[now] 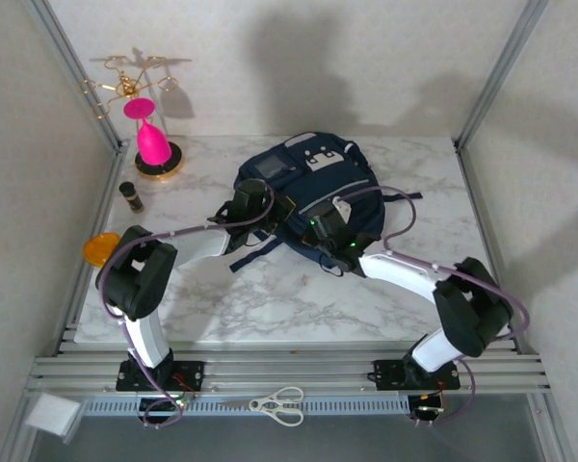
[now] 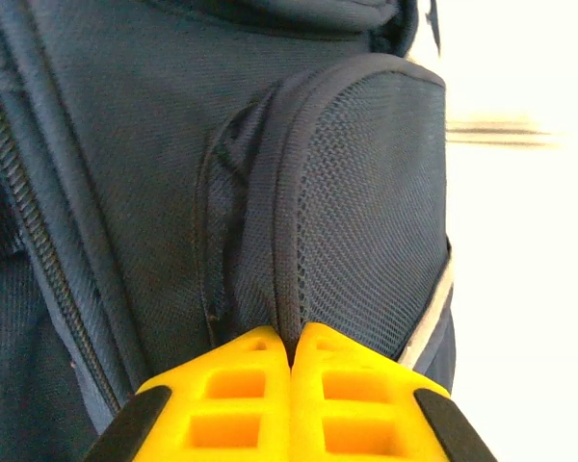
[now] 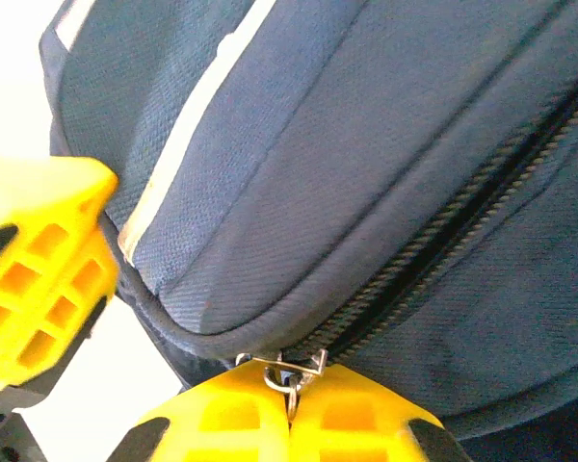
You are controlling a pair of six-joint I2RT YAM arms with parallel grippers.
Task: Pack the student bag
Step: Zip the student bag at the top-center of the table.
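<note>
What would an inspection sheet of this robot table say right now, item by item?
Surface: marble table, flat, bare towards the front.
Job's things: student bag lies mid-table.
Clutter: pink cone on a gold stand, small dark bottle, orange disc at the left edge, scissors on the near rail.
Grippers: left gripper shut, pinching the edge of the bag's mesh pocket; right gripper shut on the zip pull.
Cables: purple cables run along both arms, one looping over the bag.
Surroundings: aluminium frame, plain white walls.
</note>
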